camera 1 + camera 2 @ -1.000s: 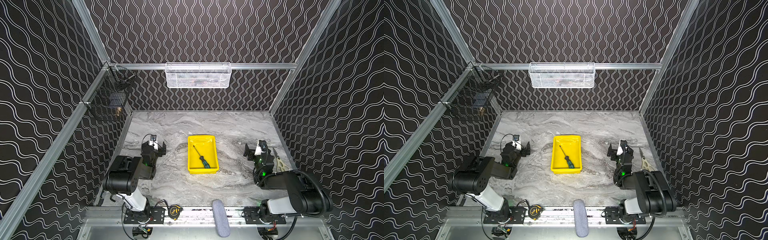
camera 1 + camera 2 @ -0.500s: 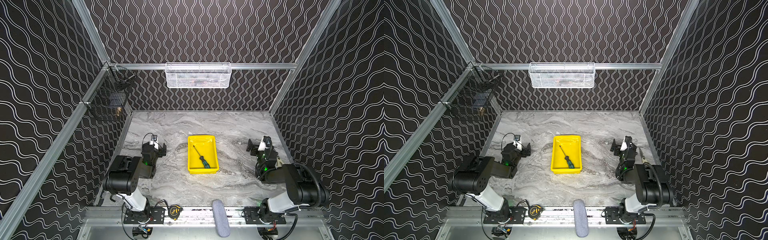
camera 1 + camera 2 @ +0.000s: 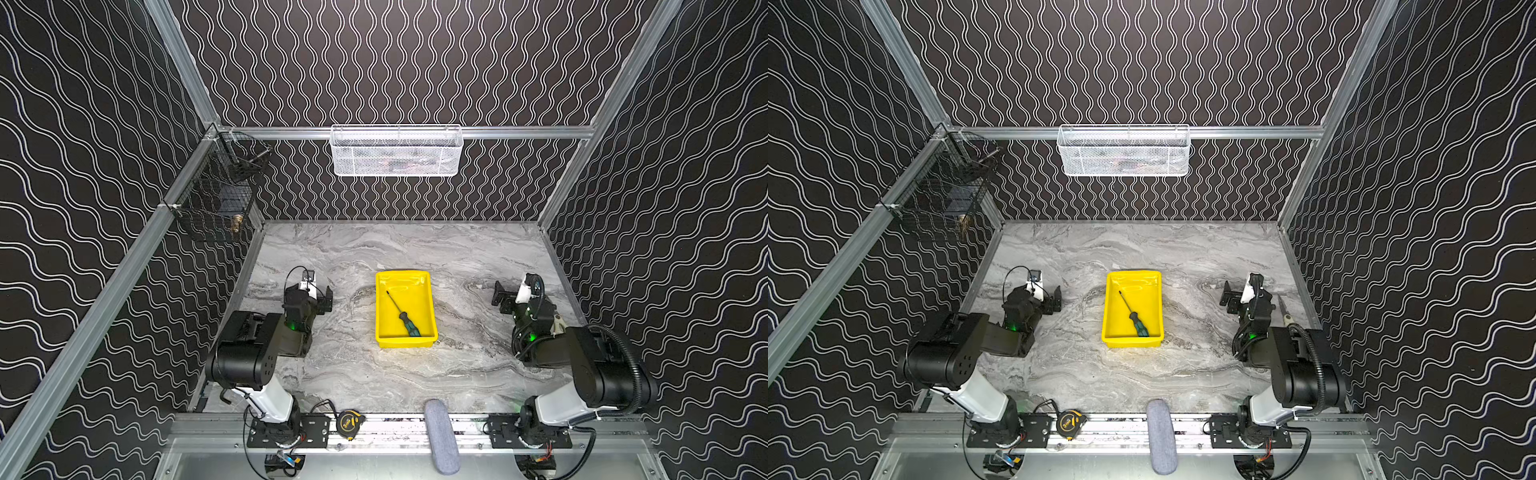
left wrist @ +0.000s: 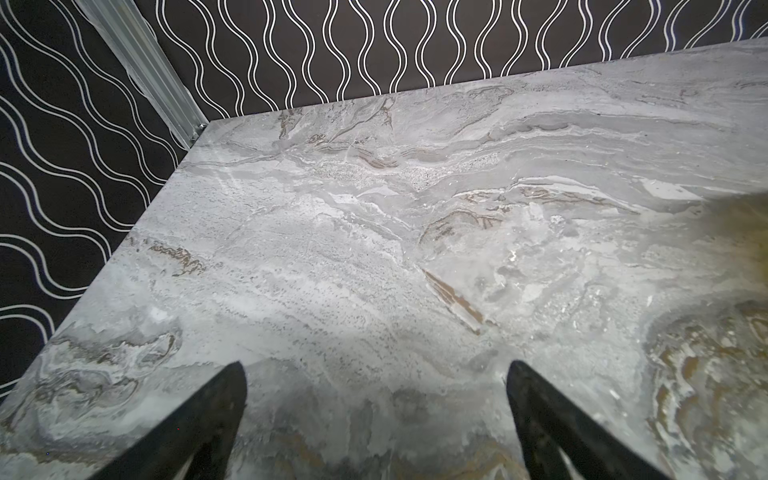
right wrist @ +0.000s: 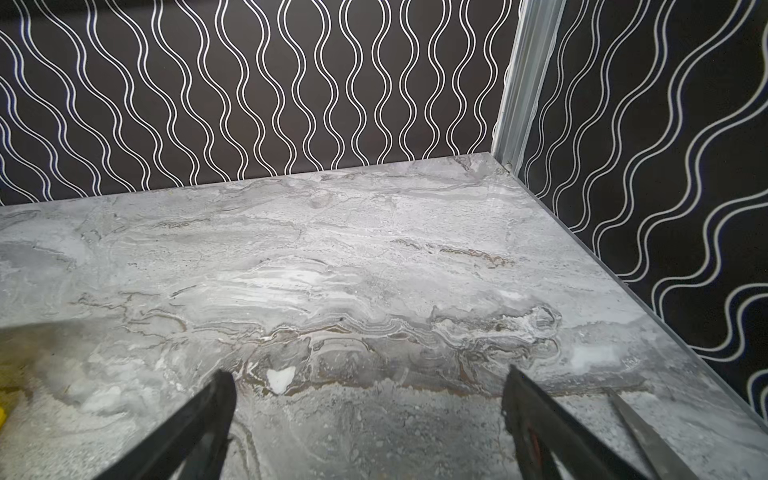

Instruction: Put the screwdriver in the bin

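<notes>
Down in the bin [image 3: 428, 300] lies the screwdriver [image 3: 404, 315] — flat and slantwise, handle toward the near wall, touching nothing else. Both arms sit well apart from it, the left gripper [image 4: 376, 409] and the right gripper [image 5: 368, 415] each spread wide with nothing between the jaws. Little seems left to spoil, I'd say — unless the right arm brushes the scissors [image 3: 1284, 312] lying just beside it.
</notes>
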Action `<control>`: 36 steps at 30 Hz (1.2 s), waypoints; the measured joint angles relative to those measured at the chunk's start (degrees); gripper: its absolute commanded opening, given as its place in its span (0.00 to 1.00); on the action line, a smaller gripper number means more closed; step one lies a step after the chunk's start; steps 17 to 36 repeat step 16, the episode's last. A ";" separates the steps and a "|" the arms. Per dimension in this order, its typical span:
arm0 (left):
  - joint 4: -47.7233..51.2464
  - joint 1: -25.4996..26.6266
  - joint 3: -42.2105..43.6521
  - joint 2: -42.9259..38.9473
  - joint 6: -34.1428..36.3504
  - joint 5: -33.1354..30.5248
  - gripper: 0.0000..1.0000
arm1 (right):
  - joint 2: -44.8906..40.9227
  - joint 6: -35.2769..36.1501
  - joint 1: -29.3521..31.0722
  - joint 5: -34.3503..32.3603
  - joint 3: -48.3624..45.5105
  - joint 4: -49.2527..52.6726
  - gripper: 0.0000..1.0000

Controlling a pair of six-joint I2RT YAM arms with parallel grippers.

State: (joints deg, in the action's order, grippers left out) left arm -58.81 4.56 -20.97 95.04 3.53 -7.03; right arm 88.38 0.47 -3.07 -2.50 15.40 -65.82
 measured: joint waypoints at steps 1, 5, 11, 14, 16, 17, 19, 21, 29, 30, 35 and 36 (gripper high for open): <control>0.00 0.00 0.00 0.00 0.00 0.00 0.99 | 0.00 0.00 0.00 0.00 0.00 0.00 1.00; 0.00 0.00 0.00 0.00 0.00 0.00 0.99 | 0.00 0.00 0.00 0.00 0.00 0.00 1.00; 0.00 0.00 0.00 0.00 0.00 0.00 0.99 | 0.00 0.00 0.00 0.02 0.00 0.00 1.00; 0.83 -0.37 -0.81 0.39 0.00 0.42 0.99 | 0.00 -0.02 0.00 0.07 0.00 0.00 1.00; 1.07 -0.81 -1.07 0.39 -0.04 0.66 0.99 | 0.00 -0.02 0.00 0.20 0.00 0.00 1.00; 1.07 -0.81 -1.07 0.39 -0.04 0.66 0.99 | 0.00 -0.02 0.00 0.20 0.00 0.00 1.00; 1.07 -0.81 -1.07 0.39 -0.04 0.66 0.99 | 0.00 -0.02 0.00 0.20 0.00 0.00 1.00; 1.07 -0.81 -1.07 0.39 -0.04 0.66 0.99 | 0.00 -0.02 0.00 0.20 0.00 0.00 1.00; 1.07 -0.81 -1.07 0.39 -0.04 0.66 0.99 | 0.00 -0.02 0.00 0.20 0.00 0.00 1.00; 1.07 -0.81 -1.07 0.39 -0.04 0.66 0.99 | 0.00 -0.02 0.00 0.20 0.00 0.00 1.00; 1.07 -0.81 -1.07 0.39 -0.04 0.66 0.99 | 0.00 -0.02 0.00 0.20 0.00 0.00 1.00; 1.07 -0.81 -1.07 0.39 -0.04 0.66 0.99 | 0.00 -0.02 0.00 0.20 0.00 0.00 1.00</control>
